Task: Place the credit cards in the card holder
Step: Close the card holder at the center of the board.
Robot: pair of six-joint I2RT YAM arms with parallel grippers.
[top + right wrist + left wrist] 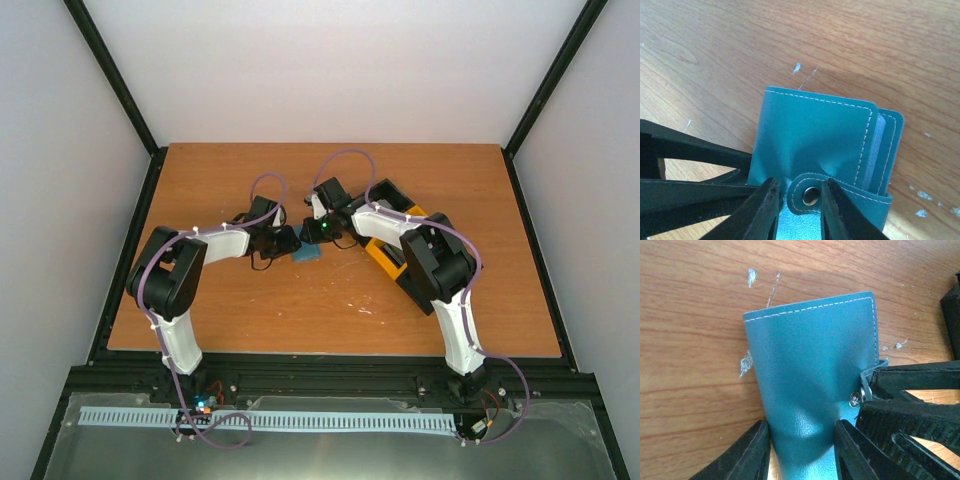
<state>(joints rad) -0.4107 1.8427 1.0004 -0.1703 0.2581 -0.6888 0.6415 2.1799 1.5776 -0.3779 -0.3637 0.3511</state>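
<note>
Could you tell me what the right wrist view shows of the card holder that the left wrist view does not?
Only the right wrist view: the rounded snap tab face-on, wrapped over the teal stitched folding card holder, between the right gripper's parted jaws, plus its layered open edge. Only the left wrist view: the left gripper's jaws pressed against the holder's sides, with the other arm's jaws at its right edge. Both: the holder, its metal stud and the scratched wooden table.
</note>
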